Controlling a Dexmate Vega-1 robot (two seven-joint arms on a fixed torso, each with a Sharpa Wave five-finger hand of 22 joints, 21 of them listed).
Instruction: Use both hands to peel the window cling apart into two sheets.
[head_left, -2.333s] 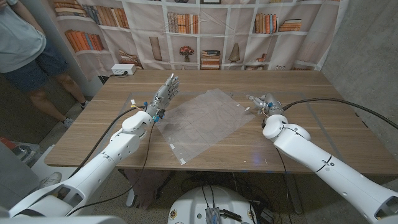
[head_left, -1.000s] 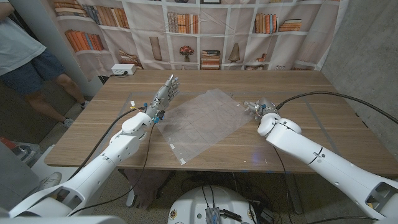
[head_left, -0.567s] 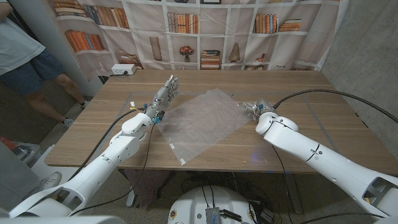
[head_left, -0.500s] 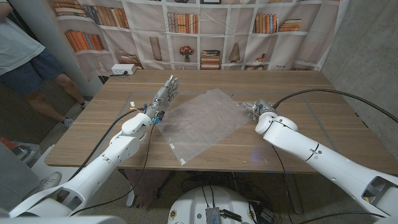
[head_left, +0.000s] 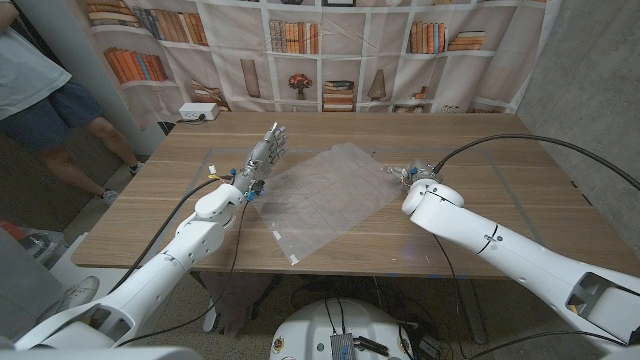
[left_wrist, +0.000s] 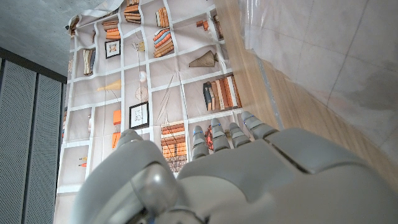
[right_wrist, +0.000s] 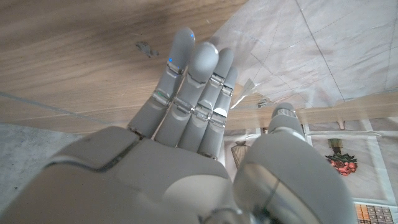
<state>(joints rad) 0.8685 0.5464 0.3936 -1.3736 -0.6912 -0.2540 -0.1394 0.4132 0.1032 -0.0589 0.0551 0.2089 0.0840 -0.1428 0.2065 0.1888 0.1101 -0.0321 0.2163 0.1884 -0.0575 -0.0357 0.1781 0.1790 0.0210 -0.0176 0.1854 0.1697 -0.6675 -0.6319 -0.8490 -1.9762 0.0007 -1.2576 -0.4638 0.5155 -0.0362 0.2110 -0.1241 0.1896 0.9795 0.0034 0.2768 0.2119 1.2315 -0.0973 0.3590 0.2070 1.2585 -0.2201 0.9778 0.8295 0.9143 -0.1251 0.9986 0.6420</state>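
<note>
On table (head_left: 520, 190): window cling (head_left: 325, 195) flat, translucent, creased in grid.

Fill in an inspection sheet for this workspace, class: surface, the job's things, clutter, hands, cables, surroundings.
Surface: wooden table, bare wood around the sheet.
Job's things: window cling lies flat, skewed to the table's edges, not yet peeled apart.
Clutter: white box at the far left corner.
Hands: left hand at the cling's left edge, fingers straight, holding nothing; right hand at its right corner, fingers extended in the right wrist view; contact cannot be told.
Cables: black cable arcs over the right side; another runs along the left arm.
Surroundings: bookshelf-print backdrop; a person stands at far left.
</note>
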